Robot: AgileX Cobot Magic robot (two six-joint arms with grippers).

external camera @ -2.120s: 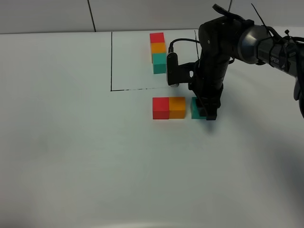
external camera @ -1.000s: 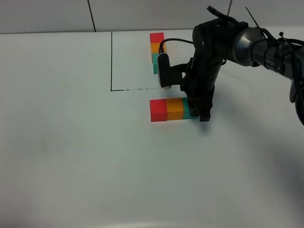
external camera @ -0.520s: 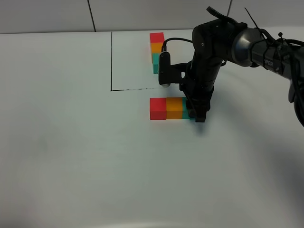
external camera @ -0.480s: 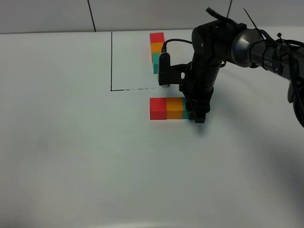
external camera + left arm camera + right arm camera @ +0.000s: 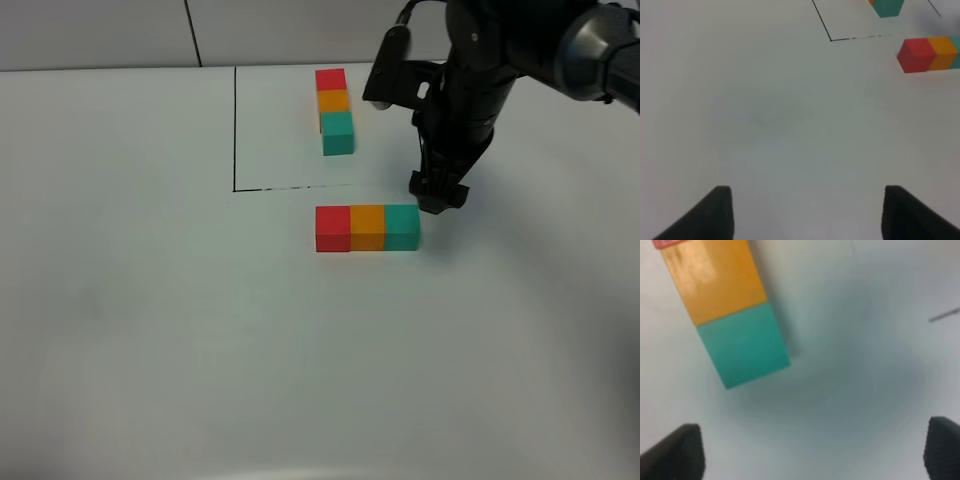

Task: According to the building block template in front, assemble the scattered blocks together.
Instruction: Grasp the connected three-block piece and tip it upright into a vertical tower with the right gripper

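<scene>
- The white bench point(image 5: 200, 350) lies bare along its near side, and no loose cube waits there to be fetched
- The left hand point(image 5: 810, 212) hangs over that bare stretch, its two dark fingers apart with nothing between them; it is well apart from the blocks, which its wrist view shows only at the far edge
- Further in sit the three scattered blocks: the matte red cube point(image 5: 333, 228), the matte orange cube point(image 5: 367, 227) and the matte teal-green cube point(image 5: 402, 226); they stand in one straight row, face touching face, with no visible gap in either view
- Just beyond the teal end, the right hand point(image 5: 438, 197) hovers clear of the row; its fingers are spread wide and grip nothing, and the teal cube stands free on the bench in the wrist view
- Behind that runs a thin black outline point(image 5: 234, 130) drawn on the bench; the joined row lies just outside its near line
- Farthest back, inside the outline, stands the building block template point(image 5: 334, 108), a smaller joined red, orange and teal-green row
- By my reading, the colour order matches the template, so the assembly looks done; the row does run crosswise to the template, and I cannot tell whether that counts, so at most a turn and clearing the arm remain
</scene>
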